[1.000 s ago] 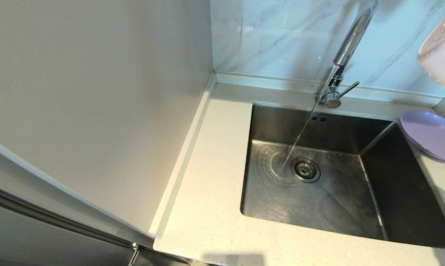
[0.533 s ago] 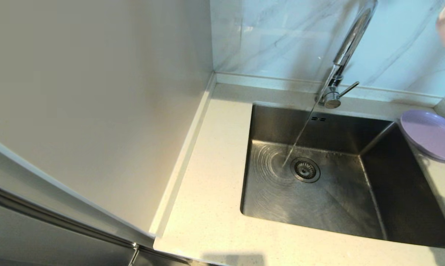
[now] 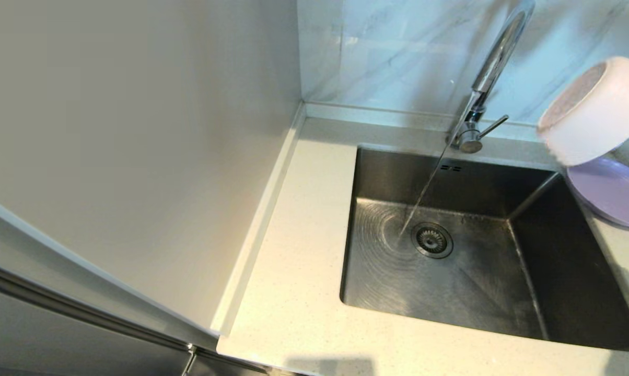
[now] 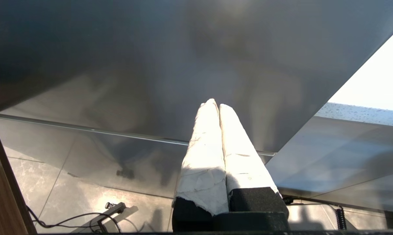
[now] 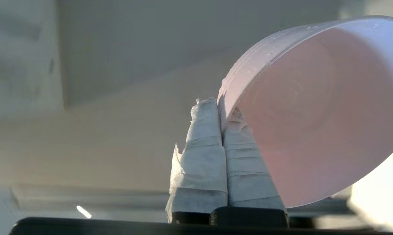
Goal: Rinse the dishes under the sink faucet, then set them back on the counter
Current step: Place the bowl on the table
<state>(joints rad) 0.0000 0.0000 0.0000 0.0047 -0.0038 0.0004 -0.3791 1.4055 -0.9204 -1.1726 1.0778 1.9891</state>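
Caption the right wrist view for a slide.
Right claw pinches the rim of the pink-white bowl, held tilted.

Uneven daylight fills the head view. The faucet (image 3: 494, 62) shows bright glare, and the sink (image 3: 570, 282) falls into shadow on its right. In the right wrist view, the background is blurred behind a sunlit bowl (image 5: 317, 114).

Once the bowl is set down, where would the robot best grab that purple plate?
Probably by the rim. The plate lies flat on the counter at the sink's right edge, too wide and shallow to span. Its sink-side rim juts slightly over the basin, so a finger could slip under there, coming from the sink side.
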